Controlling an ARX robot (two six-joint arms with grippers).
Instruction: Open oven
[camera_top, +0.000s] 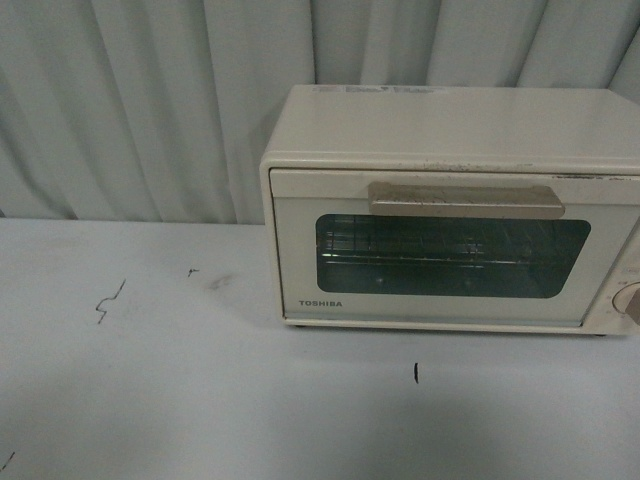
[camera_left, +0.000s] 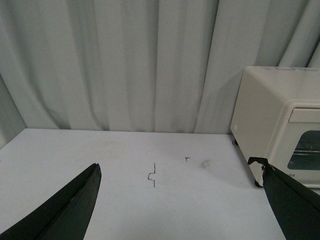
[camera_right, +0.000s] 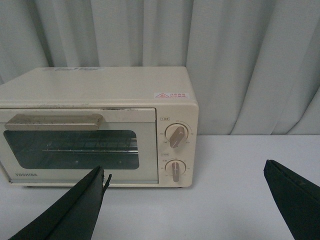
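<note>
The cream-white oven (camera_top: 450, 130) marked TOSHIBA stands on the white table at the right of the front view, its door shut. A beige bar handle (camera_top: 466, 199) runs across the top of the door above the dark glass window (camera_top: 450, 256), with a wire rack showing behind it. Neither arm appears in the front view. In the left wrist view the oven (camera_left: 272, 125) is off to one side, and my left gripper (camera_left: 180, 172) hangs open over bare table, well short of it. My right gripper (camera_right: 185, 172) is open, facing the oven (camera_right: 100, 90), its handle (camera_right: 52, 121) and two round knobs (camera_right: 176, 136), apart from them.
A grey pleated curtain (camera_top: 150, 100) hangs right behind the table and oven. The white table (camera_top: 150, 380) carries a few small black pen marks (camera_top: 108, 300) left of the oven and one (camera_top: 416, 372) in front of it.
</note>
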